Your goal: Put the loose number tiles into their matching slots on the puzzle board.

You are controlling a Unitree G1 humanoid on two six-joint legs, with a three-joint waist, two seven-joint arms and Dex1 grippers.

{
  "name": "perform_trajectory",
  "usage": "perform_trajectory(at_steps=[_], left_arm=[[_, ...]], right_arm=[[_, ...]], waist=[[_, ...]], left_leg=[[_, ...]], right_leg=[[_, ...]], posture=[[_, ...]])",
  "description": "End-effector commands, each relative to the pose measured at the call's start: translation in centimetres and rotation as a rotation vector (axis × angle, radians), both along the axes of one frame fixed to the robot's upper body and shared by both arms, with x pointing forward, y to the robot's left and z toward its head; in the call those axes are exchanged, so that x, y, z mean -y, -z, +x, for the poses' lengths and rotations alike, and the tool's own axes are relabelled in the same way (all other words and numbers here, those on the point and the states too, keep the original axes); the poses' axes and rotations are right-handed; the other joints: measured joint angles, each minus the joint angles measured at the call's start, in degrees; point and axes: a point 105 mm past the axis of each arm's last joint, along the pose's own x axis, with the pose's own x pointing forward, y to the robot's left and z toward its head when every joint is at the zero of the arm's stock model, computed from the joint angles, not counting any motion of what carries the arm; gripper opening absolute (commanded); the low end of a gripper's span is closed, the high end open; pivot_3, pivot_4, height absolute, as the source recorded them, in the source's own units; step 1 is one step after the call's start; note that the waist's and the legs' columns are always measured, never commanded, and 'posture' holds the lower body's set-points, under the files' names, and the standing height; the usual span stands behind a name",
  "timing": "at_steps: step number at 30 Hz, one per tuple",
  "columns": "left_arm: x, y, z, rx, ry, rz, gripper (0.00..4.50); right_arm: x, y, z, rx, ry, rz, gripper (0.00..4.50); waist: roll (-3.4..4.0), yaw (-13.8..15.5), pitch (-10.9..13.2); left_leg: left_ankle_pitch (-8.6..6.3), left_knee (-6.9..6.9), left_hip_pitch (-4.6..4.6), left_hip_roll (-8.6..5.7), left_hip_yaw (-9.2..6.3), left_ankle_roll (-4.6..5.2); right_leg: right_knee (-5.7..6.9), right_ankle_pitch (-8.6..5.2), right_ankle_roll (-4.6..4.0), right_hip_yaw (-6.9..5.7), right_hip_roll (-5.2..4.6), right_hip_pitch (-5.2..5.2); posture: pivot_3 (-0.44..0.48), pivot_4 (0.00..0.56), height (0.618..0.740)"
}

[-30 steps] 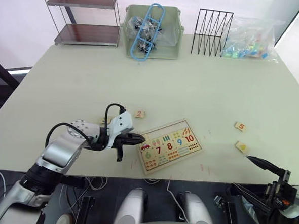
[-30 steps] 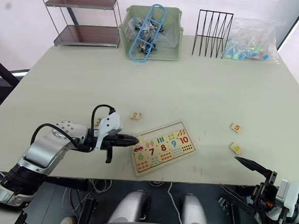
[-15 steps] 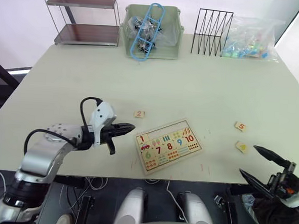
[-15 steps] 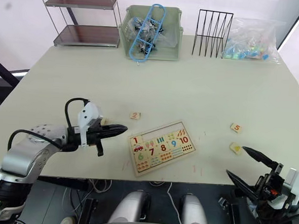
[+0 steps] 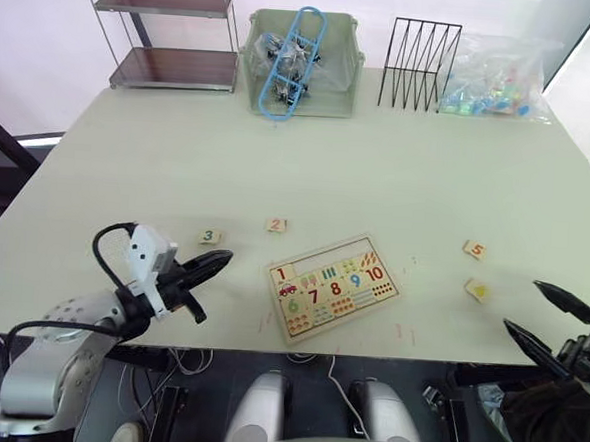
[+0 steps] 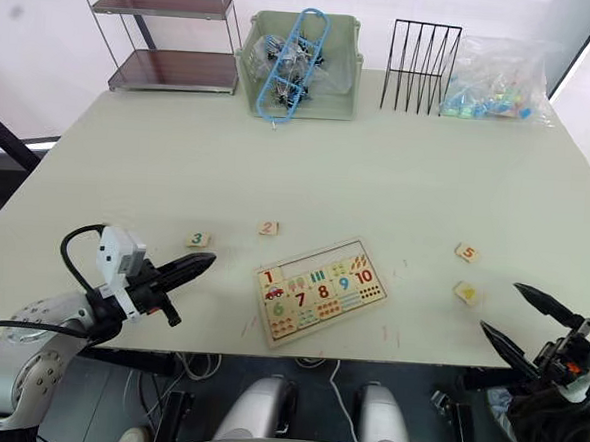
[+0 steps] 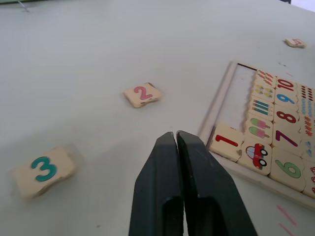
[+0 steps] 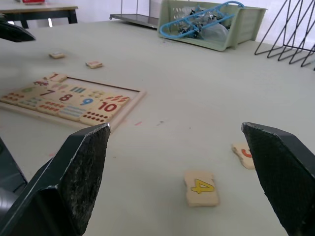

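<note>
I count one puzzle board (image 5: pixel 333 286) on the desk (image 5: pixel 398 177), near the front edge. One number tile, the 1 (image 5: pixel 281 274), sits in the board's top row of slots; four slots (image 5: pixel 325 259) beside it are open. Four loose number tiles lie on the desk: the 3 (image 5: pixel 209 236) and 2 (image 5: pixel 276 224) to the left of the board, the 5 (image 5: pixel 475 249) and 4 (image 5: pixel 477 289) to its right. At the far edge I see one two-tier shelf (image 5: pixel 166 31), one green bin (image 5: pixel 302 48), one black wire rack (image 5: pixel 419 49) and one clear bag of coloured pieces (image 5: pixel 494 81). I have two hands: left (image 5: pixel 215 262), right (image 5: pixel 549 319).
</note>
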Motion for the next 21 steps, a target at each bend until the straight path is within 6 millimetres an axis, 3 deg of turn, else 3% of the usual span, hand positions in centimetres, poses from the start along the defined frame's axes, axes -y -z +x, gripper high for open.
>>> perform_trajectory(at_steps=[1,3,6,7,10,14,21], left_arm=[[-1.6,-0.4,-0.5,0.055,-0.058,0.030,1.65],[-3.0,0.3,-0.7,0.041,-0.094,0.050,2.48],[-4.6,1.0,-1.1,0.031,-0.114,0.088,4.09],[-5.5,1.2,-1.4,0.027,-0.112,0.123,4.30],[-7.0,1.0,-1.7,0.025,-0.109,0.145,4.42],[-8.2,1.6,-1.6,0.013,-0.147,0.173,4.42],[-8.2,1.8,-1.6,0.021,-0.121,0.166,4.42]], right_arm=[[1.7,-0.5,-0.2,-0.015,0.057,-0.023,4.50],[2.0,-0.5,-0.2,-0.025,0.073,-0.032,4.50],[2.3,-0.5,-0.4,-0.028,0.085,-0.031,4.50],[2.7,-0.1,-0.6,-0.037,0.093,-0.041,4.50],[4.0,0.5,-0.8,-0.054,0.129,-0.063,4.50],[4.3,1.3,-1.0,-0.078,0.123,-0.080,4.50],[4.0,2.5,-1.1,-0.118,0.109,-0.093,4.50]], waist=[[0.00,0.0,0.0],[0.00,0.0,0.0],[0.01,0.0,0.0],[0.00,-0.1,0.0],[-0.06,-0.1,0.0],[-0.02,0.0,0.0],[-0.02,-0.1,0.0]], left_leg=[[0.00,0.00,0.00,0.00,0.01,0.00],[0.00,0.00,0.01,0.00,0.02,0.00],[0.00,0.00,0.01,0.01,0.02,0.00],[0.00,0.00,0.01,0.01,0.02,0.00],[0.00,-0.01,0.00,0.04,0.03,0.00],[-0.01,-0.01,0.00,0.04,0.05,0.00],[-0.01,-0.03,0.01,0.07,0.05,0.00]], right_leg=[[0.00,0.00,0.00,0.01,0.00,0.00],[-0.01,0.00,0.00,0.01,0.00,0.00],[-0.01,-0.02,0.02,0.00,0.03,-0.01],[-0.01,-0.05,0.07,0.00,0.03,-0.01],[-0.03,-0.08,0.11,-0.01,0.02,-0.01],[-0.04,-0.08,0.11,-0.01,-0.01,-0.01],[-0.04,-0.07,0.09,-0.02,0.00,-0.02]], posture=[[0.000,0.150,0.740],[0.000,0.150,0.740],[0.000,0.150,0.740],[0.000,0.150,0.740],[0.000,0.150,0.740],[0.000,0.150,0.740],[0.000,0.150,0.740]])
